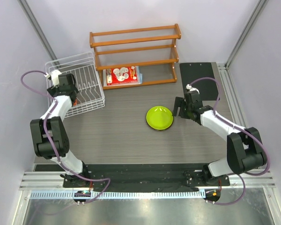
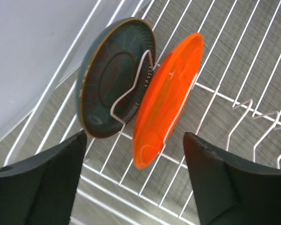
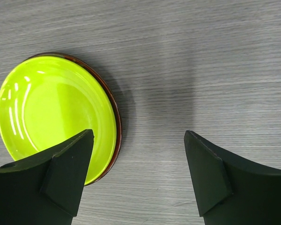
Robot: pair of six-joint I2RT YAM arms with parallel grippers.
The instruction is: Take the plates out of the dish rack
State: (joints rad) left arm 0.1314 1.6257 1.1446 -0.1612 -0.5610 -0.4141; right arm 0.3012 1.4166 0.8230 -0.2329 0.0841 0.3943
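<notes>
The white wire dish rack (image 1: 90, 89) stands at the back left. In the left wrist view an orange plate (image 2: 171, 93) and a blue-grey plate (image 2: 107, 79) stand on edge between its tines (image 2: 246, 100). My left gripper (image 1: 69, 93) hangs over the rack, open and empty, its jaws (image 2: 135, 136) either side of the orange plate's lower rim, not touching it. A lime green plate (image 1: 159, 117) lies flat mid-table; a dark red rim (image 3: 117, 117) shows under it (image 3: 47, 108). My right gripper (image 1: 180, 107) is open and empty just right of it (image 3: 138, 134).
A brown wooden three-tier shelf (image 1: 136, 47) stands at the back, with a red-and-white package (image 1: 123, 75) on its lowest level. A black mat (image 1: 196, 77) lies at the back right. Grey walls close in the left, back and right sides.
</notes>
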